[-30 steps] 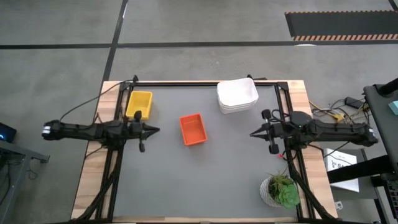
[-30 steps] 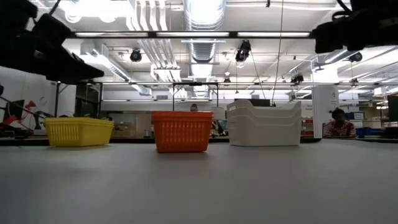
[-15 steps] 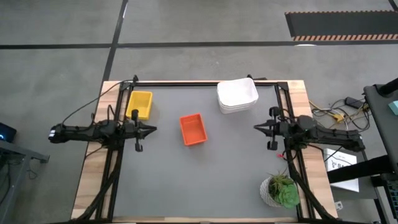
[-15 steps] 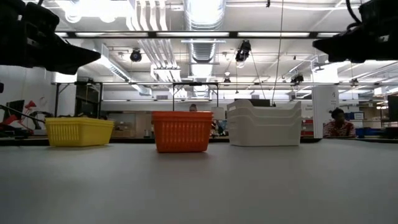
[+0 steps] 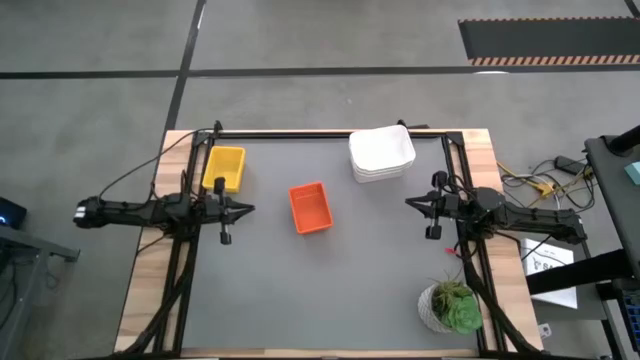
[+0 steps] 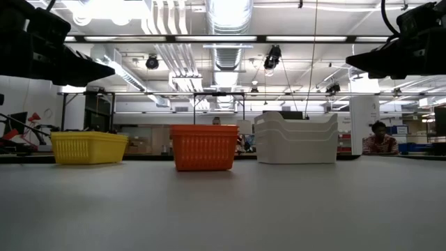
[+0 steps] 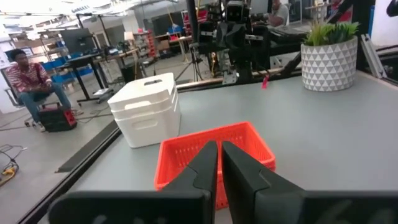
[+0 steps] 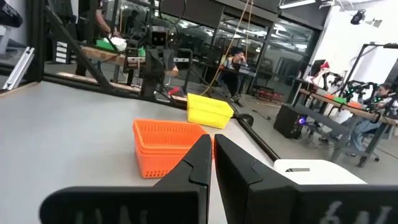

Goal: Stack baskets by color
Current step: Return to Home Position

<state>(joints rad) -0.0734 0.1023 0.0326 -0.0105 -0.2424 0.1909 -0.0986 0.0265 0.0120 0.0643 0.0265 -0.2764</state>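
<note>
Nothing fancy about me: both arms are matte black and skinny. My left arm (image 5: 150, 211) has a pale cap (image 5: 80, 211) on its outer end and a thin black cable (image 5: 130, 176) looping off it, and my right arm (image 5: 520, 218) has a chunky round joint (image 5: 483, 196) behind the wrist. My left hand (image 5: 245, 209) and right hand (image 5: 410, 204) each carry two dark, smooth fingers (image 7: 200, 168) tapering to blunt wedges, with a little stubby bit poking out sideways just behind them.

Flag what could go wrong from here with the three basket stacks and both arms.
The white stack sits at the far edge of the table; a nudge might tip it off. The left hand points at the orange stack from nearby, so a forward sweep could clip it. The right hand waits at the right side, apart from everything.
</note>
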